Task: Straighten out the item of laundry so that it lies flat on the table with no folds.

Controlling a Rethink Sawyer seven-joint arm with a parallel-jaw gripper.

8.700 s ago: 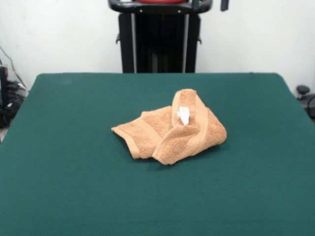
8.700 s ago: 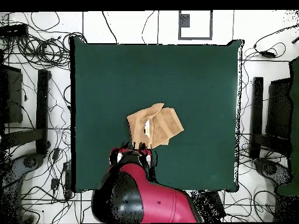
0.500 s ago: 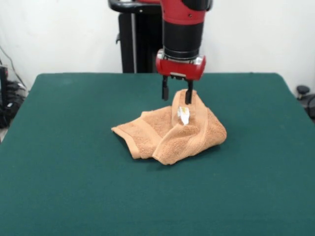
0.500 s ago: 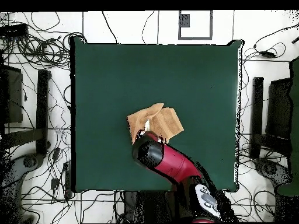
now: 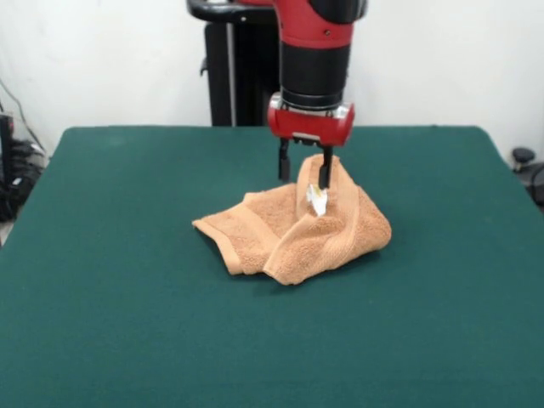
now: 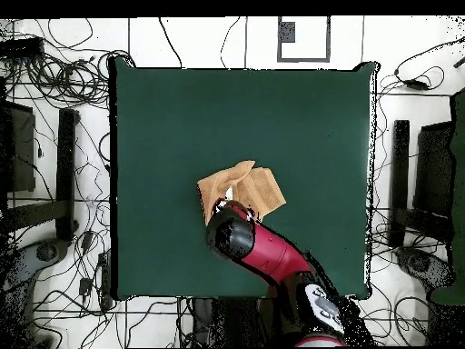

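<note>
The light-orange towel [image 5: 297, 229] lies crumpled near the middle of the green table [image 5: 119, 306], with a raised fold at its far side and a small white tag [image 5: 317, 200] on that fold. My gripper [image 5: 303, 172] hangs down from the red arm right over the raised fold. It is open: one finger stands just left of the fold, the other rests against the fold by the tag. In the overhead view the arm's wrist [image 6: 231, 234] covers the gripper and the near edge of the towel [image 6: 259, 188].
The black pedestal [image 5: 255, 76] stands behind the table's far edge. In the overhead view, cables [image 6: 54, 82] and dark stands [image 6: 65, 173] lie around the table [image 6: 182, 118] on the white floor.
The arm has come down from high above the towel's near edge and lowered the gripper onto the towel's raised fold. The towel has kept its shape and place.
</note>
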